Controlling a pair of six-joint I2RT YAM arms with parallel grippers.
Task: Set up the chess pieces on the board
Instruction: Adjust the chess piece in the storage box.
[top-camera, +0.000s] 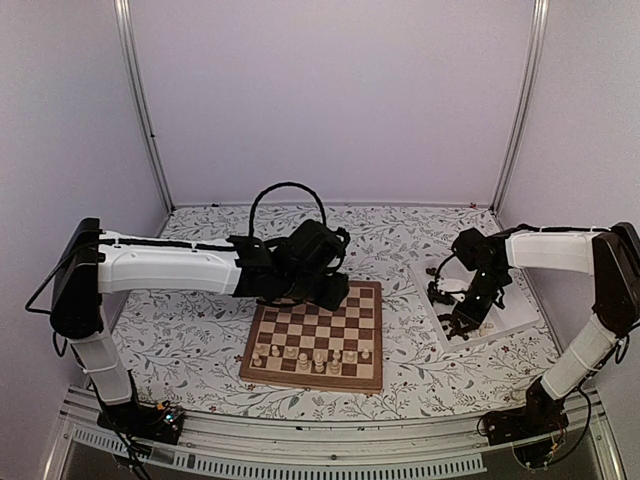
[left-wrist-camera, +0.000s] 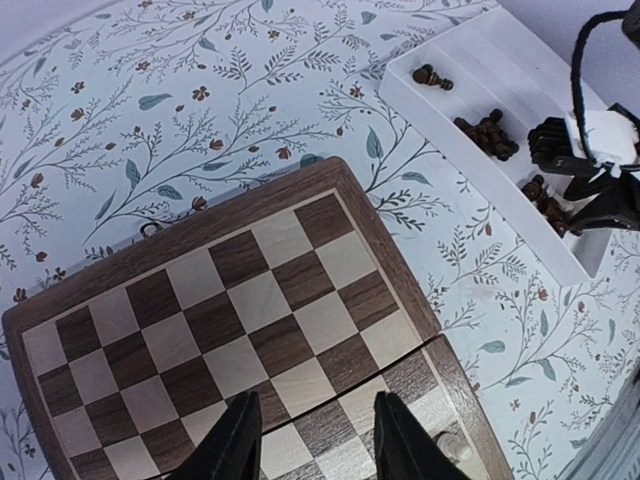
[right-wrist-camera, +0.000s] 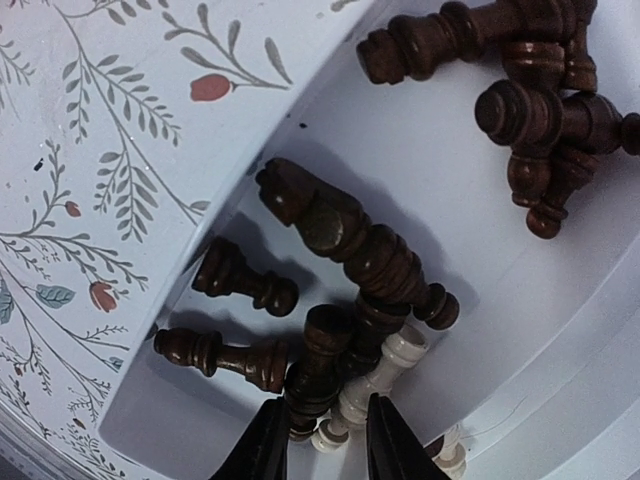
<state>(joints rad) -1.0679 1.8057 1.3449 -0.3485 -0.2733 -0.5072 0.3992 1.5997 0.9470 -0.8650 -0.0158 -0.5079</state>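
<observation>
Chess pieces are sitting in two spots: pale ones are standing on the near rows of the board by the table's near edge, with the left jaws hanging spread and empty over its far half. Dark ones are lying heaped in the white tray toward the table's right edge. Right jaws are straddling a flat dark piece, its long axis running straight out of the gap and a cream piece touching it. Can't tell if they're pinching.

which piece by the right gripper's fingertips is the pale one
The cream piece lying on its side, one end between the fingers of the right gripper; only dark brown pieces lie heaped against it.
</observation>
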